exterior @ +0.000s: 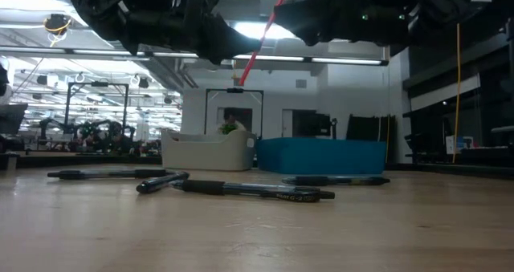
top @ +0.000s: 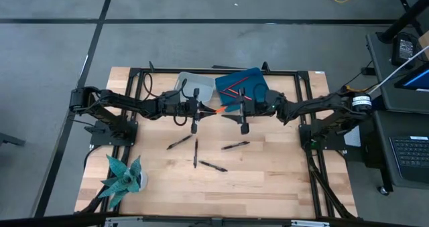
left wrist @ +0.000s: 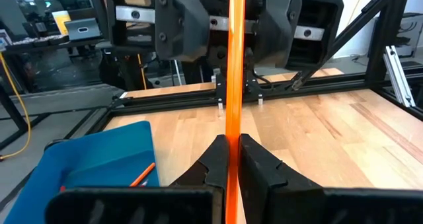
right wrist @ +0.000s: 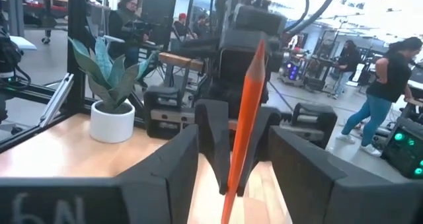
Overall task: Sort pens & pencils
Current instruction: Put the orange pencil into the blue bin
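four pens (top: 196,153) were still loose on the near table (top: 268,180) — unsorted. above them the left tool (left wrist: 229,159) pinched a pencil (left wrist: 233,85), right tool (right wrist: 231,151) spread around it, handoff probably. farther back, three pencils (top: 236,90) lay in the blue bin (top: 251,80).

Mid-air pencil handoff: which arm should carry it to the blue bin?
Right. The left gripper is shut on the pencil, while the right gripper is open around it. The right arm sits beside the blue bin, where pencils already lie, so after the transfer it probably has the shorter reach.
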Action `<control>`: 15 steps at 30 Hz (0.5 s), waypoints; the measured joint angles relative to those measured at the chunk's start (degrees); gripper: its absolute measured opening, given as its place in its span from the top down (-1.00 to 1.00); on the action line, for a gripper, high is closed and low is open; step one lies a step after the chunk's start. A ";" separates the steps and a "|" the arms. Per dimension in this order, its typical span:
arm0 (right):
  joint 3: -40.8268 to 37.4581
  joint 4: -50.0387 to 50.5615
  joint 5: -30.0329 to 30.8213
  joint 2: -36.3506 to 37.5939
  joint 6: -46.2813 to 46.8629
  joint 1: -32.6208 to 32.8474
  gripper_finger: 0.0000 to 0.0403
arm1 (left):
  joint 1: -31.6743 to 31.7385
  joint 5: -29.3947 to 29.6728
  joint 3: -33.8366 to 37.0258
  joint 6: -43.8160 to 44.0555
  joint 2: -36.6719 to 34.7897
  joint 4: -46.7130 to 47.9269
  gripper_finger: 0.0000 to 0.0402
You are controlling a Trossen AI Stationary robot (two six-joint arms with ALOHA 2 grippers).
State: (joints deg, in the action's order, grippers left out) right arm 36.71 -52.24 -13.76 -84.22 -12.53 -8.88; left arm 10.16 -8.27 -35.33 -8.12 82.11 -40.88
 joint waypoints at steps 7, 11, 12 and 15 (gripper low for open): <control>0.00 -3.04 0.02 -0.92 0.04 -0.15 0.09 | -0.12 0.00 0.00 -0.02 0.09 0.00 0.92; 0.00 -3.33 0.02 -0.92 0.04 -0.17 0.19 | -0.12 0.00 -0.02 -0.02 0.26 0.07 0.92; 0.00 -3.33 0.02 -0.92 0.04 -0.19 0.23 | -0.12 0.00 -0.02 -0.02 0.26 0.07 0.92; 0.00 -3.47 -0.70 -0.92 0.04 -0.22 0.37 | -0.12 0.00 -0.02 -0.02 0.28 0.07 0.92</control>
State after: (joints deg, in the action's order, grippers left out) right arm 36.71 -55.71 -14.46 -85.14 -12.49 -9.10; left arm 10.04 -8.27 -35.35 -8.14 82.39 -40.82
